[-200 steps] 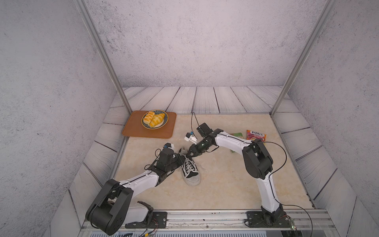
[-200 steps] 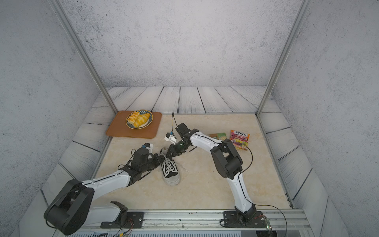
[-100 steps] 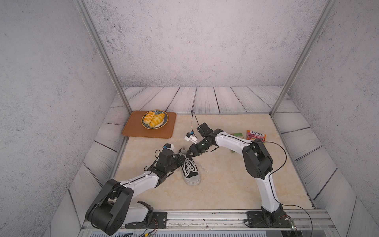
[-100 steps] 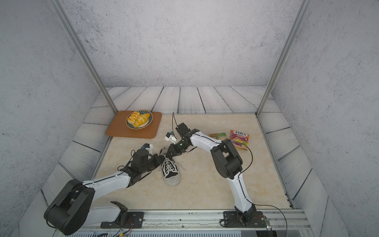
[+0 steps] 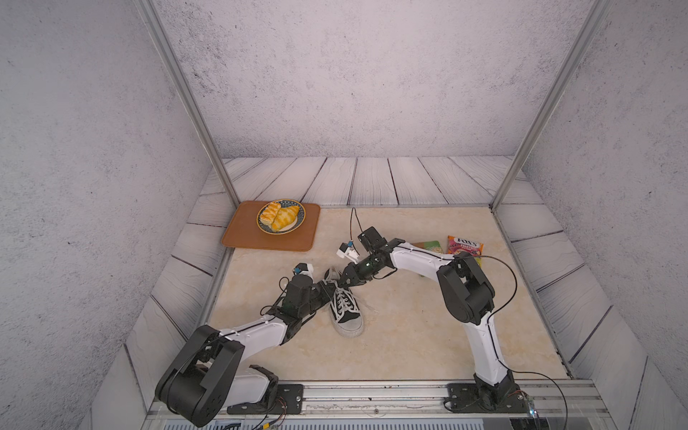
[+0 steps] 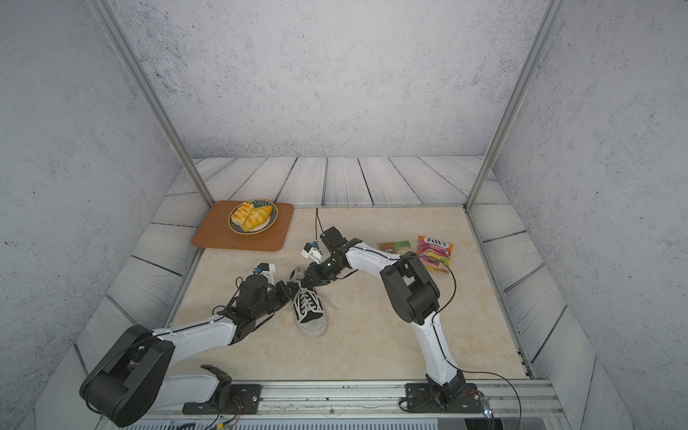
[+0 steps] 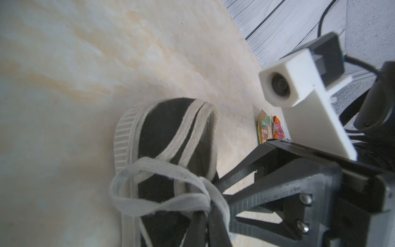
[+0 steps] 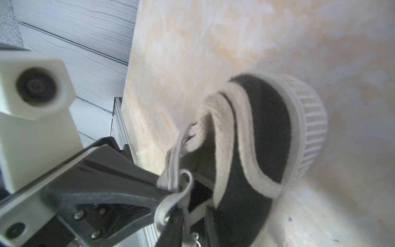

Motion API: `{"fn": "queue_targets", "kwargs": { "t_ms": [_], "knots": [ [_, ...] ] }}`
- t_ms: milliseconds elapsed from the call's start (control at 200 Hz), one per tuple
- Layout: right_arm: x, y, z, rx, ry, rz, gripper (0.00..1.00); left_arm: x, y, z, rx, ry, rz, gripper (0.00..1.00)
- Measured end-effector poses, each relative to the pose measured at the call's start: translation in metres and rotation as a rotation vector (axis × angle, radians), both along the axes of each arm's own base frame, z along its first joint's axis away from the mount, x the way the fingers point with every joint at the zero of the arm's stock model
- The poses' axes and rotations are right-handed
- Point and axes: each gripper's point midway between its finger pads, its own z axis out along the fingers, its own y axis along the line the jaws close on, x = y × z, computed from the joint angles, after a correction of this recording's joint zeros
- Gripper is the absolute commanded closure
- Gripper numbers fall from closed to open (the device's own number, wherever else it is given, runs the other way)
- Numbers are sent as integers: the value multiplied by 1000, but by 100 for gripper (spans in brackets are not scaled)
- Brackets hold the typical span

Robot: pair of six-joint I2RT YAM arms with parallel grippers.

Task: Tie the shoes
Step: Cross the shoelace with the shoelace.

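Black canvas low-top sneaker point(image 5: 346, 312) stands upright on its sole on the beige worktop point(image 5: 409, 335), a little left of centre. Toe cap points toward the front rail, heel toward the back wall. It sits between the two arms.

Left pincer point(image 5: 329, 289) is at the sneaker's left side by the top eyelets. Jaws are closed on the white laces point(image 7: 158, 169); the left wrist view shows a flat strand running in between the fingertips, with a slack loop standing out over the shoe opening.

Right pincer point(image 5: 344, 283) reaches in from the far right, tip over the tongue end, just beside the left pincer. The right wrist view shows its jaws still part open around a folded length of lace. The two tips are nearly touching above the ankle opening. One loose lace end trails on the worktop to the sneaker's right.

Far left corner: brown tray point(image 5: 242, 234) carrying a patterned plate point(image 5: 302, 219) with two glazed pastries point(image 5: 279, 216). Far right: FOX'S candy bag point(image 5: 464, 245) and a green packet point(image 5: 428, 245) beside it, well apart from the shoe.
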Motion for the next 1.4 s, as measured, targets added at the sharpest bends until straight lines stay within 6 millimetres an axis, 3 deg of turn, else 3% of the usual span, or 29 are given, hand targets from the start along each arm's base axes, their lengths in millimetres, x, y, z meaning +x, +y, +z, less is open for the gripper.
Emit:
{"fn": "queue_targets", "kwargs": {
  "t_ms": [310,856,1191,1401],
  "knots": [
    [-1,2,-6,25,46,-35,75,3,-1,-4,-24,-5,12,100],
    [4,5,-5,37,45,-59,100,-1,1,-1,-30,-11,15,100],
    [2,3,4,40,3,-79,100,-7,6,5,-20,-14,16,100],
    [1,1,13,43,-17,-94,100,-10,8,8,-13,-16,17,92]
  ]
}}
